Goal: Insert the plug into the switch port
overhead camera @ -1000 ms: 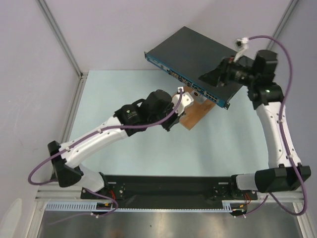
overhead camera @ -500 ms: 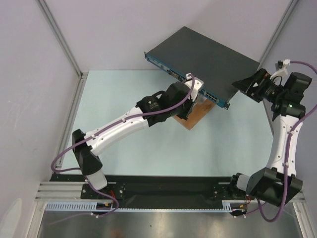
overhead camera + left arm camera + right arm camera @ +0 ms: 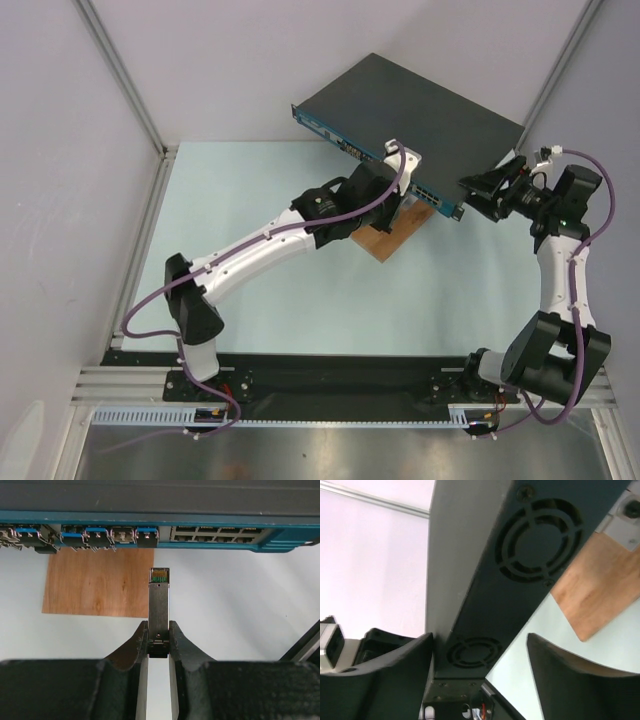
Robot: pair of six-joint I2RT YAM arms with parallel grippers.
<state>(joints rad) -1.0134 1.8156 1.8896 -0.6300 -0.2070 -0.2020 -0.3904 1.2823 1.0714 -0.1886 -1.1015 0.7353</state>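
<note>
Left gripper pinches the plug by its tail so the tip points straight at the port row of the switch, just short of it, while the right gripper gapes wide around the switch's vented end, probably to brace it.

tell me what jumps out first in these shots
The left tool pinches a slim metal plug, its tip just short of the blue port row on the switch, above a wooden board. The right tool gapes open around the switch's vented end.
</note>
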